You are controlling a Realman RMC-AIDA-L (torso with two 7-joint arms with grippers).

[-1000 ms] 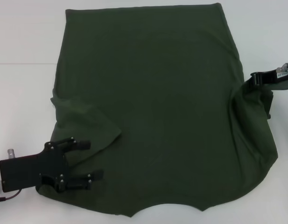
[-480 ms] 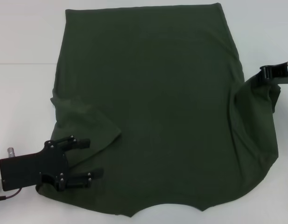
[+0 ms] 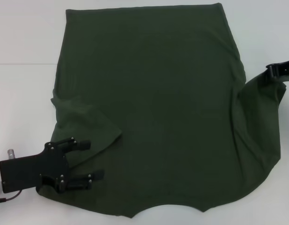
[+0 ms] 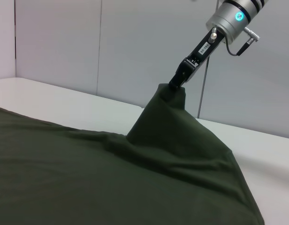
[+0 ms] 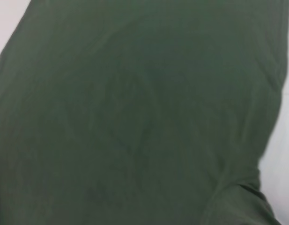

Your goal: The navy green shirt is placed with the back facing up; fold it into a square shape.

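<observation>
The navy green shirt (image 3: pixel 153 108) lies spread over the white table (image 3: pixel 22 42), hem at the far side, neckline at the near edge. Its left sleeve is folded in over the body. My left gripper (image 3: pixel 90 159) hangs open at the near left, its fingers above that sleeve area. At the right edge my right gripper (image 3: pixel 274 71) is shut on the shirt's right sleeve and holds it up off the table. The left wrist view shows that right gripper (image 4: pixel 178 82) pulling the cloth (image 4: pixel 111 173) up into a peak. Green fabric (image 5: pixel 135 112) fills the right wrist view.
White table surface borders the shirt on the left, far side and right (image 3: pixel 270 28). A pale wall (image 4: pixel 111 47) stands behind the table in the left wrist view.
My right gripper has moved rightward toward the frame edge, drawing the held sleeve outward with it. The left gripper has stayed put.
</observation>
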